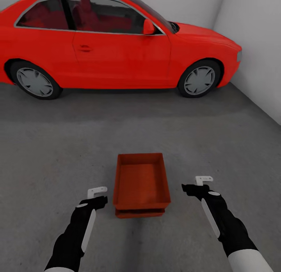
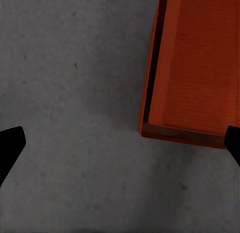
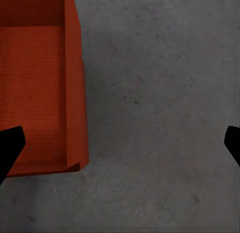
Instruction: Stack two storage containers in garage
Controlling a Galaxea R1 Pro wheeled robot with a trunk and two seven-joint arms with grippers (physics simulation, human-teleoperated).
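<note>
End effectors [image 1: 96, 197] [image 1: 193, 185] flanking stacked containers [image 1: 142, 183], car [image 1: 113, 42] beyond

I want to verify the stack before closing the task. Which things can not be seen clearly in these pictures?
- Lower storage container: head view, covered by the upper storage container; just its near edge shows.
- Red car: head view, rear and roof cut by the picture's edges.
- Contact between the containers: hidden by the upper bin's walls.
- Left wrist view: bin cut off by the edge.

Red car [image 1: 113, 42] parked beside white walls [image 1: 253, 50].
</note>
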